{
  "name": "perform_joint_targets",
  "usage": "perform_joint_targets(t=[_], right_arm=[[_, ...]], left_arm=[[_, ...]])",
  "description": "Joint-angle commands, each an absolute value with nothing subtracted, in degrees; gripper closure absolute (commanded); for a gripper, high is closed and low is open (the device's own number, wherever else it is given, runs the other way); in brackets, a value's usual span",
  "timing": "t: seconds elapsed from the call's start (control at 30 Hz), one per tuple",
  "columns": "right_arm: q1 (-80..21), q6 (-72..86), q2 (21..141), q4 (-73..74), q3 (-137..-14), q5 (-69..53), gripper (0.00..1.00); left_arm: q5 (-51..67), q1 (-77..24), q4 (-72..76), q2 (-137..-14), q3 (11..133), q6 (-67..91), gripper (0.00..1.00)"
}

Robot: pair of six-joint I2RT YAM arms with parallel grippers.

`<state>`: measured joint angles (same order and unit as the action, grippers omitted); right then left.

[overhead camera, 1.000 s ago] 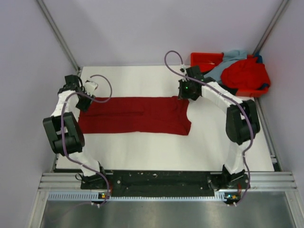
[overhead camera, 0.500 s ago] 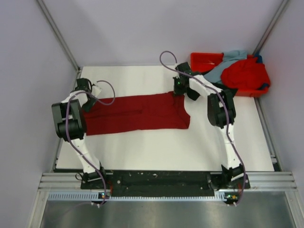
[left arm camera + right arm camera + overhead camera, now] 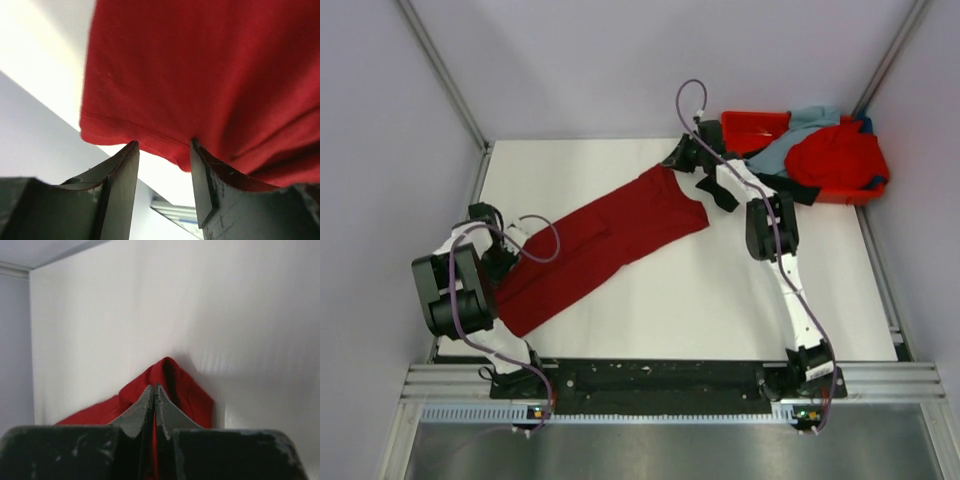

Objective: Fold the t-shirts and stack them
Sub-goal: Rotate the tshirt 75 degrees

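Observation:
The dark crimson t-shirt (image 3: 610, 235) lies stretched in a long diagonal band from the near left toward the far middle of the table. My right gripper (image 3: 672, 165) is at its far end, shut on a pinched fold of the crimson cloth (image 3: 185, 390), with the fingertips (image 3: 154, 387) pressed together. My left gripper (image 3: 505, 268) is at the shirt's near-left end. In the left wrist view its jaws (image 3: 162, 145) stand apart. The shirt's hem (image 3: 200, 65) rests across their tips and white table shows in the gap.
An orange-red tray (image 3: 745, 125) stands at the far right corner. A bright red shirt (image 3: 835, 155), a pale grey-blue shirt (image 3: 800, 125) and a black one (image 3: 800, 190) are heaped in it. Walls close in the table on the left, back and right.
The right gripper has carried its end of the shirt toward the far edge while the left gripper moved toward the near edge. The shirt has swung from lying straight across to a diagonal.

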<state>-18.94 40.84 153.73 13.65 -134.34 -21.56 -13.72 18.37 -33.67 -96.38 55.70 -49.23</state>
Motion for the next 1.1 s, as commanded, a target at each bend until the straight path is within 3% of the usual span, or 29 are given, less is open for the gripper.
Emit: perform_joint_targets(t=[0.0,0.1,0.23,0.4,0.5,0.8,0.93,1.07], right_arm=[[-18.81,38.87,147.33,1.91,-137.04,-29.88,1.00],[-19.33,30.09,134.18,6.04,-124.59,-27.18,1.00],[-21.09,19.98,120.79,17.73,-108.33,-15.94,1.00],[-25.13,9.51,114.08,28.54,-94.15,-3.44,1.00],[-27.15,5.46,115.74,32.25,-92.03,1.91,1.00],[-27.95,5.09,129.53,38.39,-100.09,8.52,1.00],[-25.23,9.66,137.53,43.32,-111.58,12.12,1.00],[-19.96,14.49,147.98,45.44,-130.91,7.22,1.00]], left_arm=[[-2.03,20.82,-51.14,-91.32,59.12,-49.40,0.49],[-2.11,21.36,-53.52,-91.93,66.86,-48.26,0.50],[-1.23,21.36,-52.39,-94.12,72.50,-47.73,0.58],[-2.46,21.18,-49.31,-98.87,75.14,-46.94,0.88],[-2.20,21.18,-48.17,-101.33,75.85,-46.93,0.99],[-2.90,21.09,-45.88,-103.27,73.31,-46.58,1.00],[-1.67,20.04,-46.75,-101.95,70.84,-48.34,1.00],[-0.35,16.36,-48.95,-102.39,70.49,-48.43,1.00]])
